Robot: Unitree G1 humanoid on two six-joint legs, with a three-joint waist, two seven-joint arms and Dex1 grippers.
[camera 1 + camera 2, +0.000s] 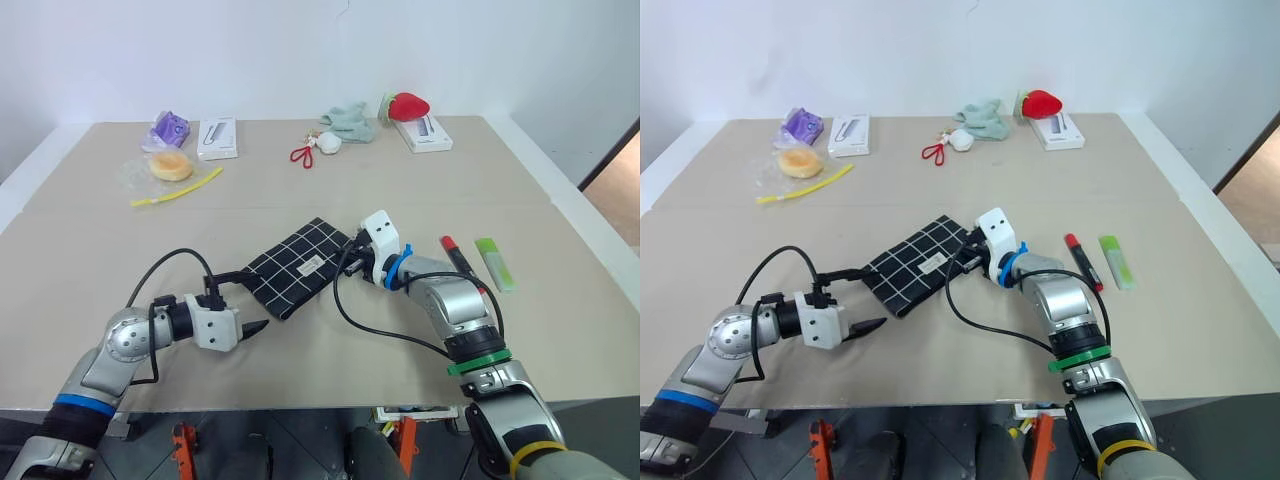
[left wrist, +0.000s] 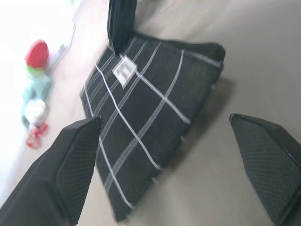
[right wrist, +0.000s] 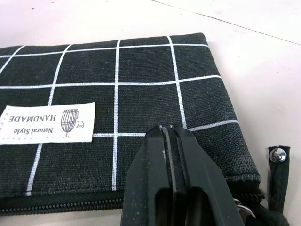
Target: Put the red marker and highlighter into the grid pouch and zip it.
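The right pincer (image 3: 171, 155), pressed together, hides part of the grid pouch's (image 3: 117, 94) fabric behind its tips; whether it pinches anything there cannot be told. The pouch runs off that picture's edge. In the left wrist view the far worktop items (image 2: 35, 94) are a blur. A small purple thing (image 1: 169, 128) is too small to identify.

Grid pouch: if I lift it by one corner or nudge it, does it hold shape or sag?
The grid pouch looks like soft woven fabric lying flat, so it would probably droop from a corner. It seems thin and empty, likely light, so a nudge may slide it across the smooth table.
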